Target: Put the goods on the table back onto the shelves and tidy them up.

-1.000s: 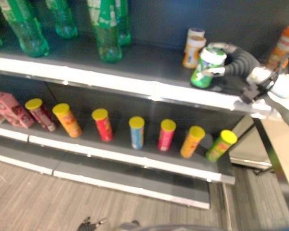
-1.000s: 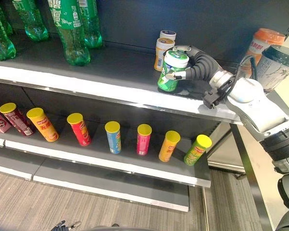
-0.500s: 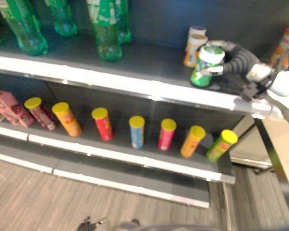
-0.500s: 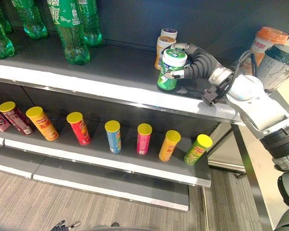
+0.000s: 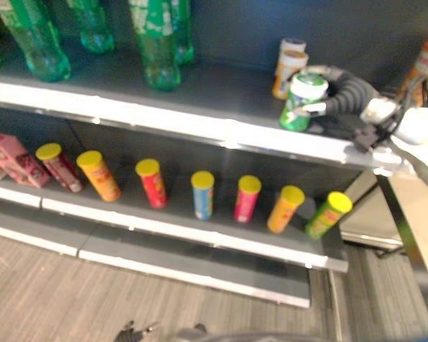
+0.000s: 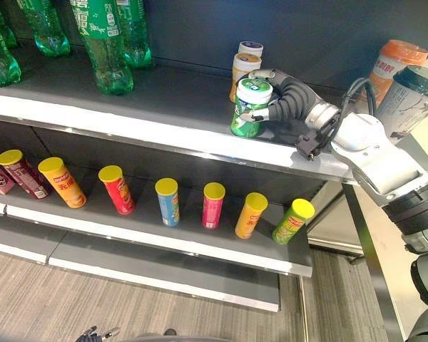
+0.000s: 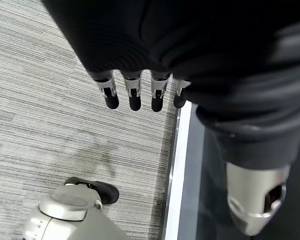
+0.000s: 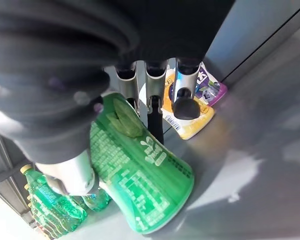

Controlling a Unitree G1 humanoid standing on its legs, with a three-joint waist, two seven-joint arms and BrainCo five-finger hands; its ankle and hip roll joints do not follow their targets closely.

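Note:
A green canister (image 6: 247, 108) with a white lid stands upright on the right part of the upper shelf (image 6: 164, 100), near its front edge. My right hand (image 6: 284, 98) is shut on it, fingers (image 8: 155, 112) behind it and thumb (image 8: 72, 177) in front. The right wrist view shows the canister (image 8: 140, 180) with its base edge low at the shelf surface. Just behind it stand an orange-yellow jar (image 6: 241, 68) and a small white-and-purple jar (image 6: 250, 49). My left hand (image 7: 135, 92) hangs over the floor, its fingers straight and holding nothing.
Green soda bottles (image 6: 103, 43) fill the upper shelf's left part. A row of several chip tubes (image 6: 167, 203) stands on the lower shelf, with pink boxes (image 5: 11, 160) at its left end. An orange-lidded tub (image 6: 392, 64) and a dark-lidded cup (image 6: 414, 96) stand at the right.
My right hand has brought the green canister slightly down and to the left, closer to the shelf surface. The left hand has not moved.

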